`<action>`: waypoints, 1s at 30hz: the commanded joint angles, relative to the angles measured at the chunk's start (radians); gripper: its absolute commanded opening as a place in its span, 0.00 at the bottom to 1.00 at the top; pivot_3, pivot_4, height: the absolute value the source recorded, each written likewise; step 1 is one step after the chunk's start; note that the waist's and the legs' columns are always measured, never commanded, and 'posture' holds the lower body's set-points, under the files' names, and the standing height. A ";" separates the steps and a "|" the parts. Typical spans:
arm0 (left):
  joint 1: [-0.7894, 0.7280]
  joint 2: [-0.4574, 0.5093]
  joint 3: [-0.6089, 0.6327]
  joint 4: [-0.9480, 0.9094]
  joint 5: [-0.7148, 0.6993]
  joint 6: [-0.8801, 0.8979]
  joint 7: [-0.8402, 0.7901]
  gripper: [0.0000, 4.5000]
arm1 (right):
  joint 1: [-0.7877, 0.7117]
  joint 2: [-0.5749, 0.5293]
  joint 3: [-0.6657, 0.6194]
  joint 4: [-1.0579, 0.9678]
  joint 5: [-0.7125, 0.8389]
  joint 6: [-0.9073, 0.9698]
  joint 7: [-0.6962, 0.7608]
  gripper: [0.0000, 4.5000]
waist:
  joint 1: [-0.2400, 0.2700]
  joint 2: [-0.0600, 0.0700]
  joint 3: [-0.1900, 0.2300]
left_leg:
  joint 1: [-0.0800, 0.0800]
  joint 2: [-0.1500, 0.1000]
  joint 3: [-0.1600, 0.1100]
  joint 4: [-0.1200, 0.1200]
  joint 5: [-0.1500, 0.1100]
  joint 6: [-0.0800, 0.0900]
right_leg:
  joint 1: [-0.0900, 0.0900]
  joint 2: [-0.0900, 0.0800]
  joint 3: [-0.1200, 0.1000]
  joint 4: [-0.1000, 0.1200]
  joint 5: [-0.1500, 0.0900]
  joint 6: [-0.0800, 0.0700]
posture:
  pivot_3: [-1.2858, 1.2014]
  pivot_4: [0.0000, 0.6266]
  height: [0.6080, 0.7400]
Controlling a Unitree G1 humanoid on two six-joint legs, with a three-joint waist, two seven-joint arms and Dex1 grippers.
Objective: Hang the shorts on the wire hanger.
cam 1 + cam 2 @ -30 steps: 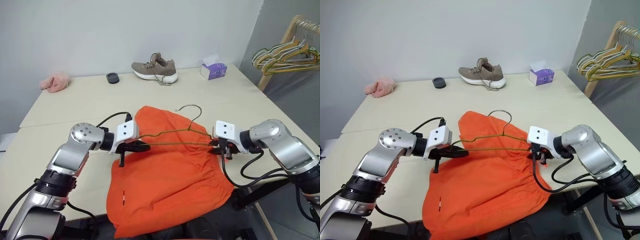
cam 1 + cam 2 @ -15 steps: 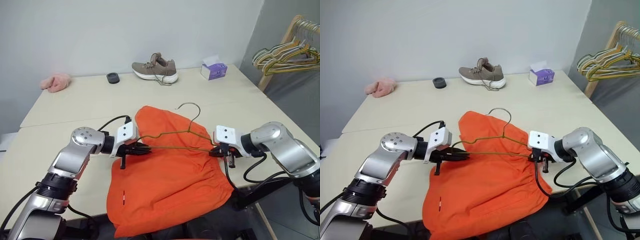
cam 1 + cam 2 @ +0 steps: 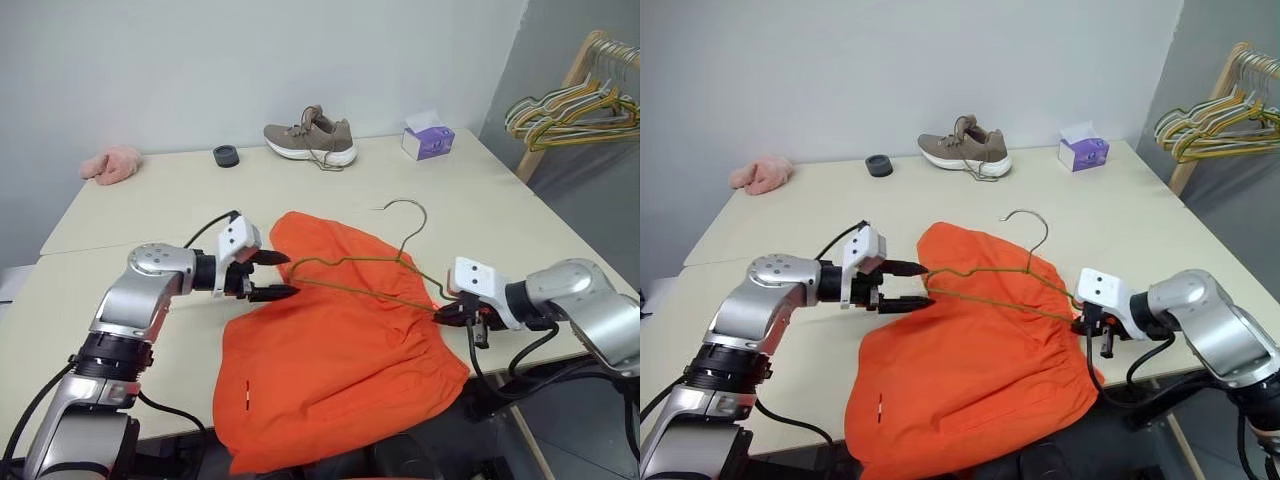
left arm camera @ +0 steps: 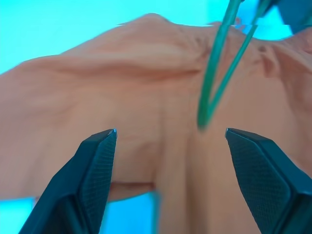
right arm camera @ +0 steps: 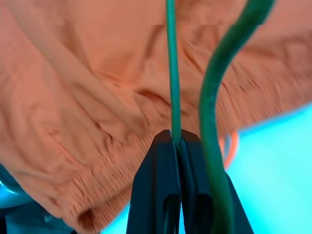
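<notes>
The orange shorts [image 3: 335, 355] lie spread on the table [image 3: 150, 210], their lower part hanging over its near edge. The thin green wire hanger [image 3: 406, 202] rests across their upper part, hook pointing to the far side. My right gripper [image 3: 441, 312] is shut on the hanger's right end; in the right wrist view its fingertips [image 5: 168, 141] pinch the wire. My left gripper [image 3: 290, 275] is open just off the hanger's left corner. In the left wrist view that corner [image 4: 204, 114] hangs between the spread fingers [image 4: 100, 151], touching neither.
At the table's far side sit a tan shoe [image 3: 310, 136], a purple tissue box [image 3: 428, 140], a black ring [image 3: 226, 155] and a pink fluffy cloth [image 3: 110, 164]. A wooden rack with a bunch of coloured hangers [image 3: 570, 108] stands beyond the right edge.
My left gripper has opened, let go of the hanger's left corner and drawn back slightly. My right gripper has pulled the hanger to the right and nearer; the hook has shifted right.
</notes>
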 commanded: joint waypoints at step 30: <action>-0.032 -0.052 -0.045 0.038 0.013 -0.047 -0.074 0.84 | 0.737 -0.159 -0.651 -0.174 0.337 0.363 -0.011 0.00 | -0.098 -0.015 0.010 | 0.000 0.001 0.001 -0.003 -0.001 -0.002 | 0.002 0.001 0.001 -0.004 -0.005 0.001 | 0.36 0.12 1.00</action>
